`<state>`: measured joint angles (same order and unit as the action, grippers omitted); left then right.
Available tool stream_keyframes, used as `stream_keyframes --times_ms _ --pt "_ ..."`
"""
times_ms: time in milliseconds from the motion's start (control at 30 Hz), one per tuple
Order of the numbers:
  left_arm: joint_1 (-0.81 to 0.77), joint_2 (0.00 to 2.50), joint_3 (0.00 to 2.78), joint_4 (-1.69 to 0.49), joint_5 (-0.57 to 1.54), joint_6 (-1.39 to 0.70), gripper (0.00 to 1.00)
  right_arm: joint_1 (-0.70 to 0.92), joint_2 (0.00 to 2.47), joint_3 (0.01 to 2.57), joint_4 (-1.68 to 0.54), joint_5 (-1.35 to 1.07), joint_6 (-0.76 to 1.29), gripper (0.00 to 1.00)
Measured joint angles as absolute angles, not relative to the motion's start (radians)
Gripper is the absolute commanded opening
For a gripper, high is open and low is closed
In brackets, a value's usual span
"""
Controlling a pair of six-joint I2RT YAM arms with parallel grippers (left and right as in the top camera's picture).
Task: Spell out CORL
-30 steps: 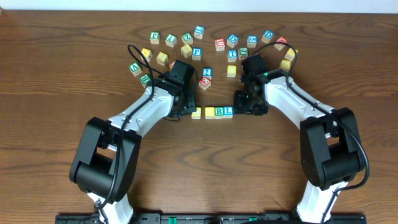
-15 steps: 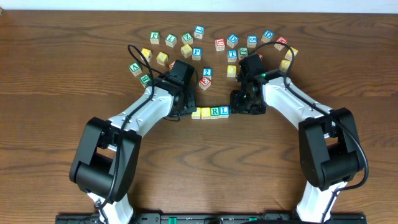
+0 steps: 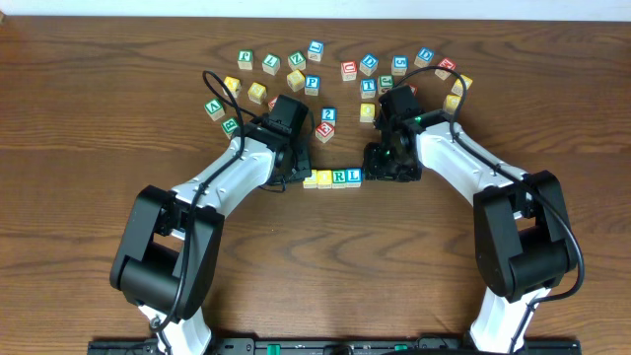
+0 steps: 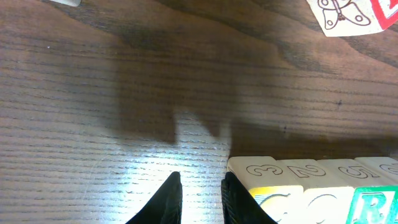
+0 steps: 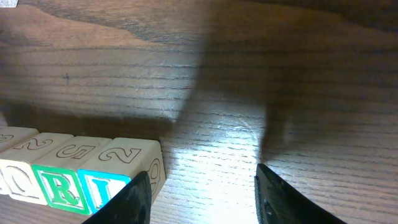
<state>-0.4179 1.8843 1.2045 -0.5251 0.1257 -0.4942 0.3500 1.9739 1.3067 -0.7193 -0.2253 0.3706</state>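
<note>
Wooden CORL cubes (image 3: 334, 177) touch in 1 row; right claw (image 5: 203, 177) gapes beside.

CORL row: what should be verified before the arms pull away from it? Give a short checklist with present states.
1. CORL row straight, four cubes touching: ok.
2. R cube, then L cube at the right gripper's end: ok.
3. Letters on the two yellow-topped cubes: C, then O: ok.
4. Left gripper part open, empty: ok.
5. Right gripper open, nothing between its fingers: ok.
6. Fingers clear of the row ends: not ok; both sit right against the end cubes.
</note>
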Motion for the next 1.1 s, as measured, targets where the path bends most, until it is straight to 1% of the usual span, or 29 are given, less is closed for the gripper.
stream_keyframes --times_ms 1100 --pt "-0.418 1.884 1.205 -0.527 0.126 -0.494 0.22 0.350 1.974 1.307 -0.739 -0.252 0.428 0.46"
